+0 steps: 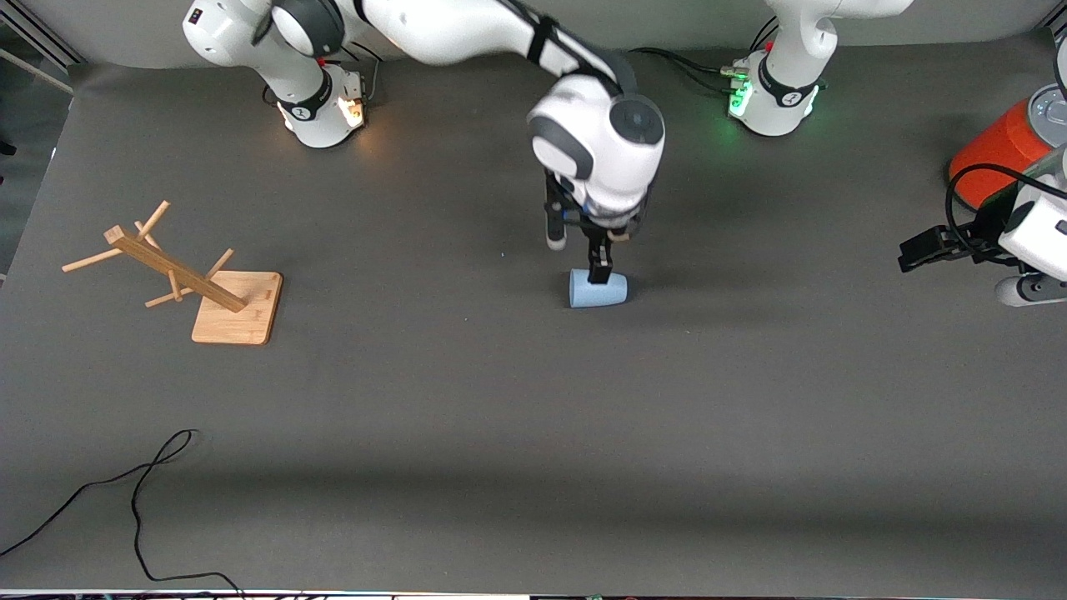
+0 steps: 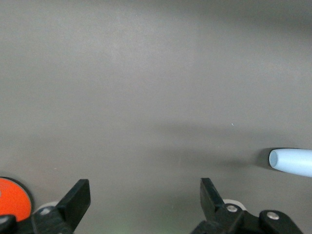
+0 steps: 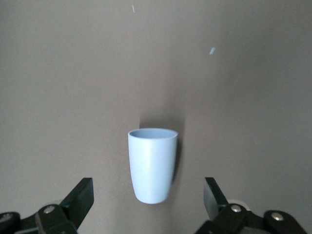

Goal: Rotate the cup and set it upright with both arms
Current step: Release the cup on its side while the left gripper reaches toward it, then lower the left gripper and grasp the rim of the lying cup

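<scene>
The pale-blue cup point(image 1: 597, 289) lies on its side near the middle of the table, its mouth toward the right arm's end. My right gripper point(image 1: 578, 254) is open well above it, not touching. In the right wrist view the cup point(image 3: 152, 165) lies between and ahead of the open fingers point(image 3: 148, 200). My left gripper point(image 1: 913, 252) is open and empty, waiting at the left arm's end of the table. In the left wrist view point(image 2: 145, 200) the cup's narrow end point(image 2: 292, 162) shows at the frame's edge.
A large orange canister point(image 1: 996, 150) lies beside the left gripper, and its edge shows in the left wrist view point(image 2: 12, 195). A wooden peg rack point(image 1: 237, 308) stands at the right arm's end. A black cable point(image 1: 142, 483) lies near the front camera.
</scene>
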Available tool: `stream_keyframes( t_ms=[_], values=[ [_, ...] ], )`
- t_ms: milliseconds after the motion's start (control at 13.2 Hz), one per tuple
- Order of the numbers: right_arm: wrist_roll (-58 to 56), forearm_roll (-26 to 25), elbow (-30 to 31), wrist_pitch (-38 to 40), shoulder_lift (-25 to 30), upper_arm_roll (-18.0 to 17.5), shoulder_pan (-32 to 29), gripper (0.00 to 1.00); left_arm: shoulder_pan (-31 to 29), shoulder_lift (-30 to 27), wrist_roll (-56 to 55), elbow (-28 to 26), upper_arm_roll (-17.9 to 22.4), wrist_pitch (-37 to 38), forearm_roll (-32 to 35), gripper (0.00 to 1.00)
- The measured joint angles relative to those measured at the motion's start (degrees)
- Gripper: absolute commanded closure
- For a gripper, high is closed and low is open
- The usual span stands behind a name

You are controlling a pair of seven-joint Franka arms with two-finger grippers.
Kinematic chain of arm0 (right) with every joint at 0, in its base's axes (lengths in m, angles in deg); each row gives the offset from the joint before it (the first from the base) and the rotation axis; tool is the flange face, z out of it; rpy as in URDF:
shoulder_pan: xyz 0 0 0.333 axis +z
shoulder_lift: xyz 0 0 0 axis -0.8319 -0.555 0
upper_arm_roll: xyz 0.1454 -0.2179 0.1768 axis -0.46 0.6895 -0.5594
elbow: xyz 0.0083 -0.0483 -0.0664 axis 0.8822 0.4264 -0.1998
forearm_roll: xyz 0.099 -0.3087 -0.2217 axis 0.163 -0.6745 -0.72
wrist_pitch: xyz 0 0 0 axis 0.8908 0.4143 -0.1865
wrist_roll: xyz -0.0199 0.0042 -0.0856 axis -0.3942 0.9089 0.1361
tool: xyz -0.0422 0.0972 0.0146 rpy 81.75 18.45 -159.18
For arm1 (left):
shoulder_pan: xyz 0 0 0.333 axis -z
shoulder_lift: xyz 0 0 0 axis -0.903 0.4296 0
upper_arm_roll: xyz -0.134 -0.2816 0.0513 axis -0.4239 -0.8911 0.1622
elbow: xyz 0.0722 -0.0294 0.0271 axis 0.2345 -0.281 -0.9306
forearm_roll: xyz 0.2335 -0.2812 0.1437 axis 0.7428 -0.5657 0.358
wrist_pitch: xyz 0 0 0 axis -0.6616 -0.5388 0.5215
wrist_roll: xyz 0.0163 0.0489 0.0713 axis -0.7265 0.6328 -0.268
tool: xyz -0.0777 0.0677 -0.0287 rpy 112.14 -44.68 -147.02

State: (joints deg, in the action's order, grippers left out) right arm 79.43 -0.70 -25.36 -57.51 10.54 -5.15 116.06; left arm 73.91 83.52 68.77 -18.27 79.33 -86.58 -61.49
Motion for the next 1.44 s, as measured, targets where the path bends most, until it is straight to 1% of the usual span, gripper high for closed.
stream_keyframes(
  t_ms=[151, 302, 378, 604, 756, 831, 982, 1058, 1209, 1284, 1436],
  values=[
    [-9.6, 1.2, 0.1, 8.8, 6.9, 0.5, -2.8, 0.00, 0.0, 0.0, 0.0, 0.0, 0.0, 0.0, 0.0, 0.00],
    [-22.5, 1.8, 0.6, 16.5, 13.3, 0.8, -8.8, 0.00, 0.0, 0.0, 0.0, 0.0, 0.0, 0.0, 0.0, 0.00],
    [-29.2, 2.0, 1.2, 19.2, 15.9, 0.8, -12.2, 0.00, 0.0, 0.0, 0.0, 0.0, 0.0, 0.0, 0.0, 0.00],
    [-49.4, 2.3, 4.5, 22.7, 22.4, 1.3, -21.7, 0.00, 0.3, 0.0, 0.0, 0.0, -0.4, 0.0, -0.1, 0.00],
    [-61.8, 2.3, 6.4, 23.6, 25.7, 2.9, -25.7, 0.00, 1.3, 0.0, -2.0, 0.2, -2.1, 0.0, -0.3, 0.00],
    [-68.1, 2.3, 7.3, 23.7, 27.3, 3.5, -27.8, 0.00, 1.8, 0.1, -5.3, 0.5, -4.0, 0.0, -0.4, 0.00],
    [-80.6, 2.3, 10.2, 23.4, 30.7, 3.7, -33.8, 0.00, 2.7, 1.4, -15.9, 2.7, -9.9, 0.0, -0.3, 0.00],
    [-86.4, 2.4, 12.1, 22.5, 32.5, 3.8, -36.9, 0.00, 3.0, 2.9, -22.0, 4.6, -13.3, -0.1, -0.2, 0.00],
    [-98.0, 2.5, 17.5, 18.6, 36.5, 3.7, -42.8, 0.00, 3.9, 7.9, -34.9, 9.4, -19.6, 0.0, 1.3, 0.00],
    [-104.0, 2.5, 20.7, 16.1, 38.4, 3.7, -45.5, 0.00, 5.6, 11.2, -40.4, 12.2, -21.5, 0.0, 3.5, 0.00],
    [-114.0, 2.7, 25.9, 11.7, 41.0, 3.1, -50.0, 0.00, 11.2, 18.2, -48.8, 18.4, -22.5, 0.1, 7.9, 0.00]
  ],
)
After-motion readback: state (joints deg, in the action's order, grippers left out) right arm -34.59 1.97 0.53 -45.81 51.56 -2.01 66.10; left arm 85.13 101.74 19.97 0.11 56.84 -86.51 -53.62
